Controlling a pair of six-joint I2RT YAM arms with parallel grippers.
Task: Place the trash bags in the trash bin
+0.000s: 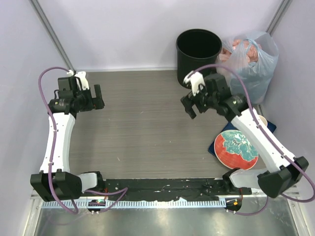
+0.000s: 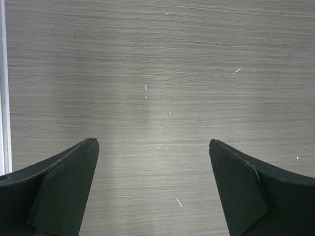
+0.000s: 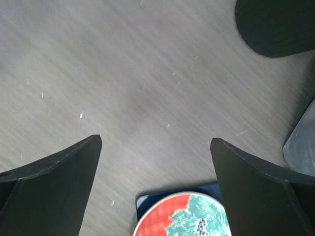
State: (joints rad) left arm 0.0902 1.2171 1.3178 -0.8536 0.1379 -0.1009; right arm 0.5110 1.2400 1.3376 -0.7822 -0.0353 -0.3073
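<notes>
The round black trash bin [image 1: 199, 49] stands at the back of the table, right of centre; its base also shows in the right wrist view [image 3: 275, 27]. Thin pale pink trash bags show inside the clear bag right of the bin. My left gripper [image 1: 98, 97] is open and empty over bare table at the back left [image 2: 153, 142]. My right gripper [image 1: 189, 105] is open and empty in front of the bin, over bare table [image 3: 155, 140].
A bulging clear-bluish bag [image 1: 248, 59] with pink contents sits right of the bin; its edge shows in the right wrist view [image 3: 302, 142]. A red and green round plate [image 1: 238, 149] lies on a dark blue square at the right, also in the right wrist view [image 3: 184, 216].
</notes>
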